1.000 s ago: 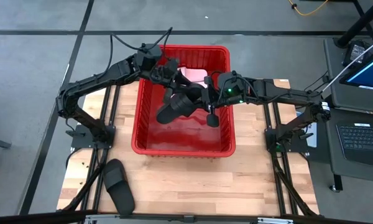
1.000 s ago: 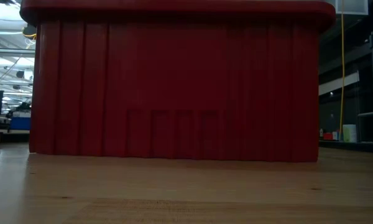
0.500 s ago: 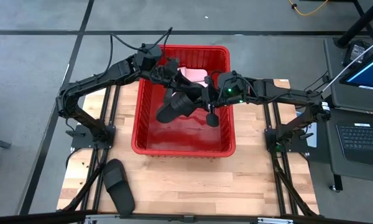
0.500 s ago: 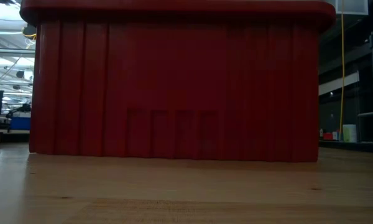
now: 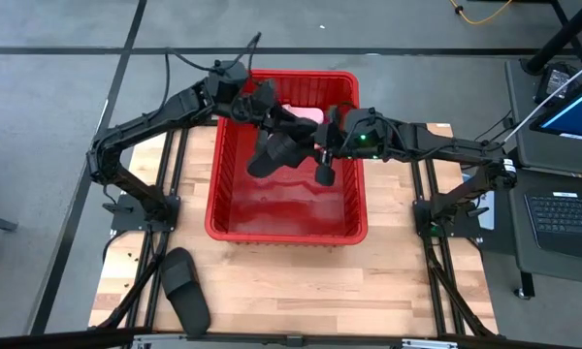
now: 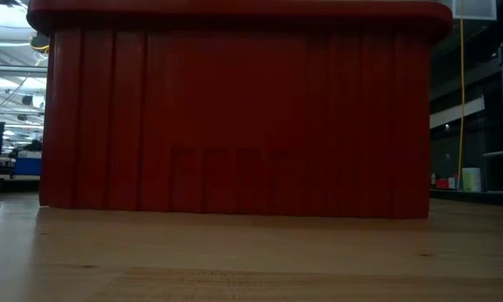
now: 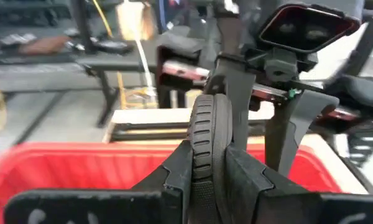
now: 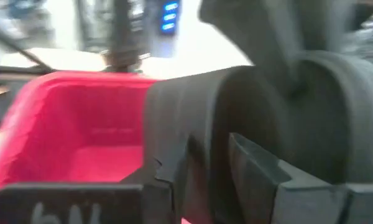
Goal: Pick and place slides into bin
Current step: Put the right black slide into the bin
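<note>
You had a light wooden table [image 5: 301, 281] set on a grey floor [image 5: 48, 116] crossed by dark tape lines [image 5: 126, 48]. To one side stood a dark desk with an open laptop [image 5: 563, 218]. A yellow cable [image 5: 480, 14] lay on the floor. Beyond the table, ceiling lights [image 6: 17, 50] and workbenches [image 7: 43, 59] showed.
</note>
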`<state>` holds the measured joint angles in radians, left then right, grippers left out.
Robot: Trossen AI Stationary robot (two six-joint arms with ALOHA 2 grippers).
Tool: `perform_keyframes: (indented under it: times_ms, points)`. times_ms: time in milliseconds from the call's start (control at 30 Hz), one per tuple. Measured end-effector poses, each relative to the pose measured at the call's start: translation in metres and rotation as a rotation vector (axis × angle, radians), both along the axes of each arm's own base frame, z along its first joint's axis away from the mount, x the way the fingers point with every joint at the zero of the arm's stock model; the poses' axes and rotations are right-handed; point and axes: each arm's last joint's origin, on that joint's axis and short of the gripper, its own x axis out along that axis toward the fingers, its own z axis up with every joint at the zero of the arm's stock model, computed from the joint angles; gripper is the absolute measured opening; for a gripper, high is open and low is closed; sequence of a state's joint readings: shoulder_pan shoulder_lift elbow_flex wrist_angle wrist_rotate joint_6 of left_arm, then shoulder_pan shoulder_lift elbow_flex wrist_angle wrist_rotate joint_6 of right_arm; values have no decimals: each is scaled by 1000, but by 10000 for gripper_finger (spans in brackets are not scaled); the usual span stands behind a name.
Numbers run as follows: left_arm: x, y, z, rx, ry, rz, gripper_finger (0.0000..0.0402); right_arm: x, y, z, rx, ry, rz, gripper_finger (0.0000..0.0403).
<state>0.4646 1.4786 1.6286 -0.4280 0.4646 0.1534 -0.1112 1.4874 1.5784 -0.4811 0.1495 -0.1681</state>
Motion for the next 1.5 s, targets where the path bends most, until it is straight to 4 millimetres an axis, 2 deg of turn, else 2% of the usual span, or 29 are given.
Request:
perform_keyframes:
  times_ms: [200, 400, 667, 900, 1133, 1300, 1500]
  points:
    - [-21, 11, 16, 58, -43, 103, 63, -9, -1, 16, -74, -76, -46, 150]
    - [-41, 14, 32, 109, -106, 179, 63, -19, 0, 27, -33, -144, -61, 170]
    - [-51, 13, 58, 181, -304, 219, 63, -31, 2, 36, 129, -224, -110, 171]
    - [-53, 13, 60, 204, -317, 250, 63, -34, 2, 28, 214, -150, -148, 143]
    - [-65, 3, 41, 227, -334, 302, 63, -31, 3, 20, 257, -103, -167, 117]
    - [-93, -13, 27, 254, -532, 341, 63, -26, 4, 20, 271, -134, -163, 114]
    - [-112, -22, 0, 208, -748, 427, 63, 1, 6, 13, 291, -215, -145, 114]
